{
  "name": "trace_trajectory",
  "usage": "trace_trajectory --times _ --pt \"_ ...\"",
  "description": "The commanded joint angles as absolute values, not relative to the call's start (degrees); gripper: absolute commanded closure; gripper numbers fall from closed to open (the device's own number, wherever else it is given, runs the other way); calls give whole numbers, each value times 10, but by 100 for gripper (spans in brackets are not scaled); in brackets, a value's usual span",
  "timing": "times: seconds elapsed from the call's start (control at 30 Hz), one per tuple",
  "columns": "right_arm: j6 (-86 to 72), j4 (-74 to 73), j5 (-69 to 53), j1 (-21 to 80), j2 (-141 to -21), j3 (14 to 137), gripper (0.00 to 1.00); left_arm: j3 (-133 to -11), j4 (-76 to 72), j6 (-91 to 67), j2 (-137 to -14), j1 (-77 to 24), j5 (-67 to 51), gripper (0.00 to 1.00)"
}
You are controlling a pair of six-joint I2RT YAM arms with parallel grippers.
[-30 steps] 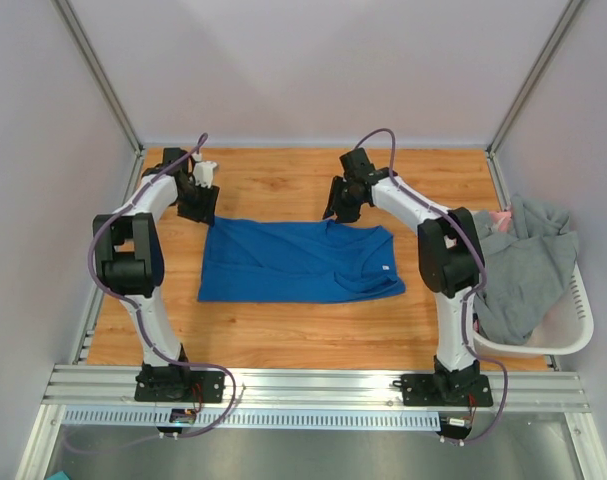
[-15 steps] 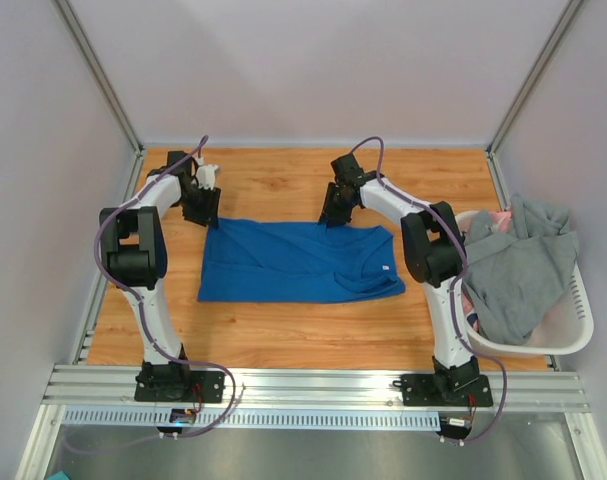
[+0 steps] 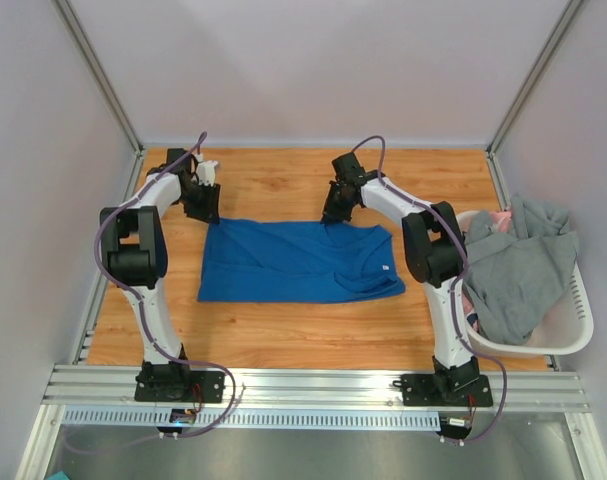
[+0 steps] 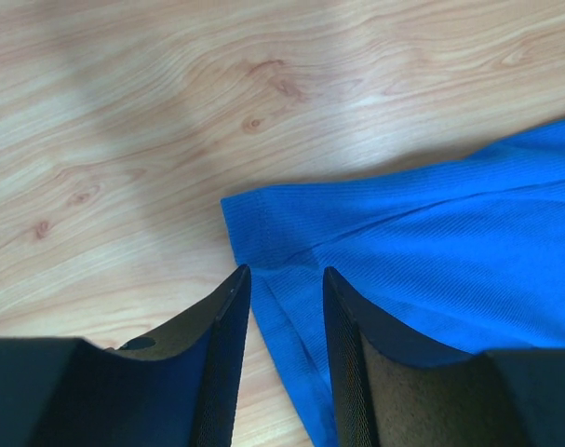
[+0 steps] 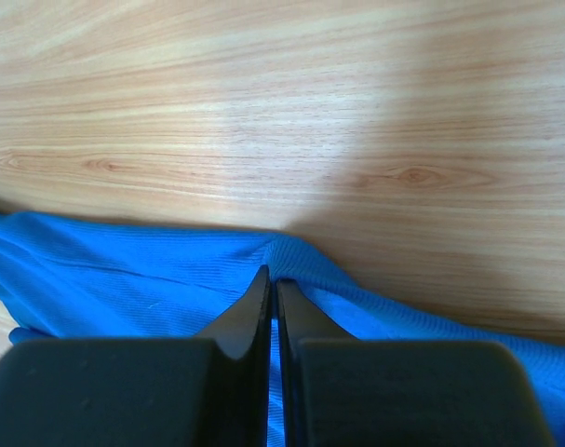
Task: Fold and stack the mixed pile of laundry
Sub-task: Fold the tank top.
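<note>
Top external view: blue shirt (image 3: 298,262) lies spread flat mid-worktop (image 3: 283,345), long side running L–R, small white label (image 3: 386,268) near its R end. L hand (image 3: 201,205) sits at the shirt's far-L corner; R hand (image 3: 335,212) is down on the shirt's far edge, R of centre. White slotted basket (image 3: 575,332) stands at the worktop's R edge w/ a grey garment (image 3: 518,270) heaped in it and draped over the rim; a bit of pink cloth (image 3: 501,218) shows at the basket's far side.

Left wrist view: L hand (image 4: 282,279) is partway open, fingers (image 4: 228,335) either side of the shirt's (image 4: 422,251) hem just beside the corner; cloth lies btwn them, not clamped.

Right wrist view: R hand (image 5: 271,279) is closed tight, fingertips (image 5: 257,307) pressed together on the shirt's (image 5: 124,289) far edge, where the cloth puckers up into a small ridge at the tips. Bare wood beyond.
</note>
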State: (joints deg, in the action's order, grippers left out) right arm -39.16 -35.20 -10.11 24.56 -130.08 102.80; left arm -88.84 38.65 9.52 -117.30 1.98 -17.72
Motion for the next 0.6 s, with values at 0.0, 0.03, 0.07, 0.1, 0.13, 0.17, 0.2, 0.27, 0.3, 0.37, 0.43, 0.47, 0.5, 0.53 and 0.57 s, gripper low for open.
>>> trace_trajectory --times 0.0,0.03,0.07,0.1,0.13,0.17,0.2,0.27,0.3,0.37,0.43,0.47,0.5,0.53,0.57 --pt "-382 -330 -99 239 -1255 1041 100 -916 377 76 -1187 24 -187 55" --pt "-382 -332 -102 238 -1254 1042 100 -920 375 72 -1189 24 -186 55" --pt "-382 -331 -103 236 -1252 1040 100 -923 374 71 -1191 24 -186 55" --pt "-385 -331 -105 235 -1250 1037 100 -925 374 69 -1192 24 -187 55" --pt "-385 -330 -105 234 -1248 1035 100 -929 374 68 -1191 23 -188 55" --pt "-387 -329 -106 232 -1246 1031 100 -932 374 67 -1194 24 -188 55" --pt "-387 -323 -107 231 -1244 1025 100 -933 374 66 -1194 24 -189 55" --pt "-387 -319 -116 231 -1244 1022 100 -936 377 63 -1200 23 -191 55" --pt "-388 -316 -123 231 -1246 1021 100 -939 377 62 -1202 24 -193 55" --pt "-390 -317 -123 231 -1247 1022 100 -941 378 56 -1208 23 -201 55" --pt "-389 -317 -119 230 -1244 1021 100 -941 378 55 -1211 22 -204 56" --pt "-388 -316 -118 231 -1242 1020 100 -942 378 53 -1213 22 -207 56" --pt "-388 -316 -118 231 -1241 1020 100 -942 379 52 -1212 22 -210 56" --pt "-388 -316 -120 231 -1242 1022 100 -942 378 50 -1214 22 -212 56" --pt "-388 -317 -120 231 -1243 1023 100 -942 378 50 -1216 22 -213 56"
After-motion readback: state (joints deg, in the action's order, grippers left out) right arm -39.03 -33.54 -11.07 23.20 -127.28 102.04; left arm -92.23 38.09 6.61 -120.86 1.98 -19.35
